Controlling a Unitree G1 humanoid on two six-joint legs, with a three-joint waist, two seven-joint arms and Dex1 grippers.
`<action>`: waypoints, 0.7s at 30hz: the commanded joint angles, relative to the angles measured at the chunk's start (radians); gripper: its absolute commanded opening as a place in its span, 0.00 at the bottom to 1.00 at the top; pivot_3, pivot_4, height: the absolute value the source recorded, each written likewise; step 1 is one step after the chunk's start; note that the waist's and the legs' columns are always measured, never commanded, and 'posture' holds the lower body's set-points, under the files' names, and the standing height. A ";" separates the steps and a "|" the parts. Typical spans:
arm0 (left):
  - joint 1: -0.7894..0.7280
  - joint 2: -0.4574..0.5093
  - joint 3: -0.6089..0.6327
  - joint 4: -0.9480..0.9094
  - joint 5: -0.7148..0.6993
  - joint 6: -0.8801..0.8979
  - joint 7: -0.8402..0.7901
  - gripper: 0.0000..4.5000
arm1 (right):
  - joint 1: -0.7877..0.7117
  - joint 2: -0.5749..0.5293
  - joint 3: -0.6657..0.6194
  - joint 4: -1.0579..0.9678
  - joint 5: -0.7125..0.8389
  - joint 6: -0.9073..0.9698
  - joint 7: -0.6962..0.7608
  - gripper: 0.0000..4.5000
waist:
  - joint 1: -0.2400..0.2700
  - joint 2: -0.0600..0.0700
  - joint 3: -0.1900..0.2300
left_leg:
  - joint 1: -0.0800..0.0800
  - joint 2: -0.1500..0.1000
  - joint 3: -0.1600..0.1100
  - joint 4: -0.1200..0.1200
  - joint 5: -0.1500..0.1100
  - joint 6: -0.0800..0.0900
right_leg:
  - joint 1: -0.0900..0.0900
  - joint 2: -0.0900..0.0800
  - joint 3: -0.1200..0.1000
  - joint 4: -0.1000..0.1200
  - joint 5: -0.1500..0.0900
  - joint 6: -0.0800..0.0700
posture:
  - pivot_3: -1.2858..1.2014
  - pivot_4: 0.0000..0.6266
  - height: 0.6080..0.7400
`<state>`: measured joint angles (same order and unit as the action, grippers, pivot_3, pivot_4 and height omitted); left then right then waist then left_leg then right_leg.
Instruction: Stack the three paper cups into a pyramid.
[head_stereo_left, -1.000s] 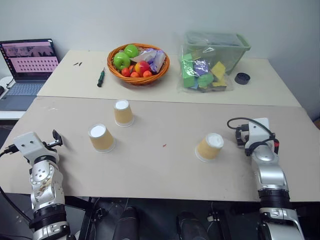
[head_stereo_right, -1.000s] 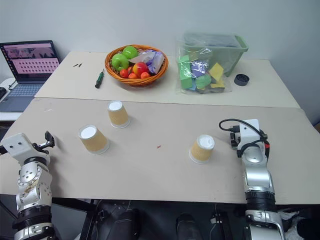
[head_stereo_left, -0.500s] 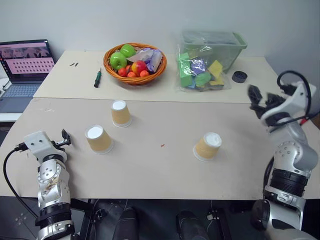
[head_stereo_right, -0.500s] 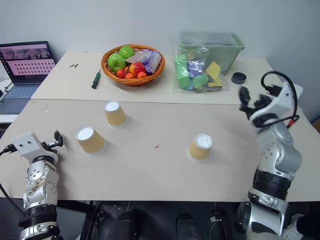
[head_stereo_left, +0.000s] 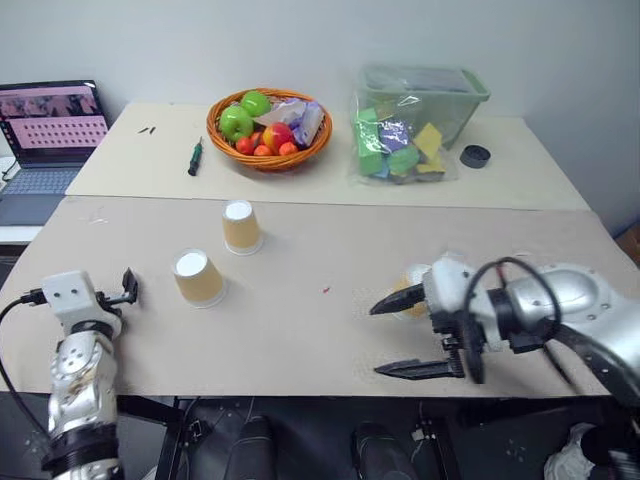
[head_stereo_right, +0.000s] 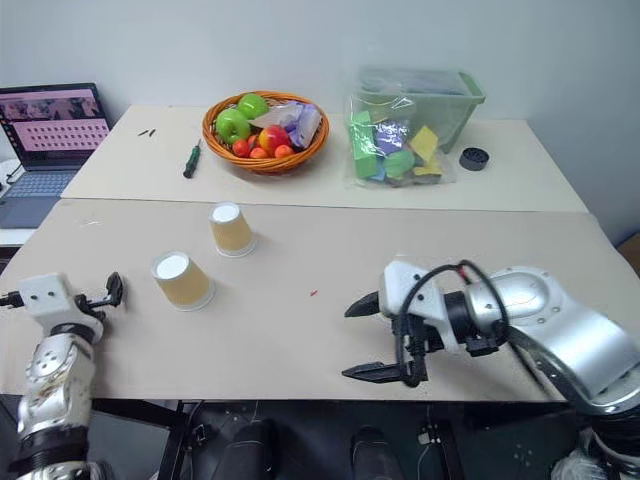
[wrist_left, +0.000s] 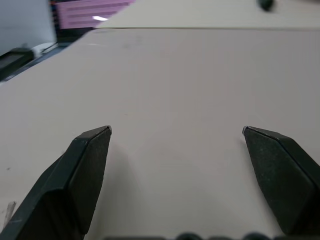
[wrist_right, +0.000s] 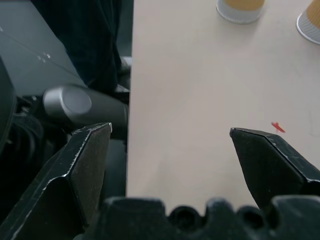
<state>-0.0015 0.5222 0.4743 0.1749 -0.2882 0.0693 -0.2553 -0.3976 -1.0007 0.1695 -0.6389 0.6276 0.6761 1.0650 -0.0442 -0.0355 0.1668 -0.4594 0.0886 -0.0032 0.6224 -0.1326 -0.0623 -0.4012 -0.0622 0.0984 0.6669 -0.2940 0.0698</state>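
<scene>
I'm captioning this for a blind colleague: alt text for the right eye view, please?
The open right gripper reaches across a beige table, empty. Two upside-down paper cups stand apart at left; a fruit basket and laptop sit behind.

Left gripper (wrist_left: 175, 131) fingers (wrist_left: 82, 165) spread wide over bare tan table (wrist_left: 190, 75); nothing between.
</scene>
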 joint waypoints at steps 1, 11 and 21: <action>0.177 0.072 0.042 -0.108 -0.035 0.007 -0.165 1.00 | -0.012 0.030 0.015 0.030 -0.070 -0.072 0.009 0.99 | 0.000 0.000 0.000 | 0.000 0.000 0.000 -0.002 0.000 0.000 | 0.000 0.000 0.000 0.000 -0.001 0.000 | 0.52 0.24 0.64; 0.208 0.193 -0.111 -0.369 -0.057 0.029 -0.414 1.00 | -0.047 0.130 0.042 0.104 -0.114 -0.087 0.016 0.99 | 0.036 0.002 0.001 | 0.002 0.000 0.001 -0.007 -0.004 -0.009 | -0.004 0.000 -0.002 -0.002 -0.007 -0.010 | 0.52 0.24 0.64; 0.012 0.180 -0.215 -0.422 -0.081 0.139 -0.447 1.00 | -0.026 0.141 0.026 0.114 -0.149 -0.085 0.013 0.99 | 0.029 0.000 0.001 | 0.000 0.001 0.001 -0.013 0.003 -0.001 | -0.003 0.002 -0.001 0.001 -0.004 -0.002 | 0.52 0.24 0.64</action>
<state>0.0286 0.6975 0.2512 -0.2274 -0.3557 0.1995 -0.6935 -0.4243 -0.8568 0.2256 -0.5022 0.4802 0.6091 1.0787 -0.0156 -0.0355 0.1679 -0.4595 0.0897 -0.0029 0.6089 -0.1295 -0.0630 -0.4039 -0.0597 0.0974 0.6680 -0.2981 0.0673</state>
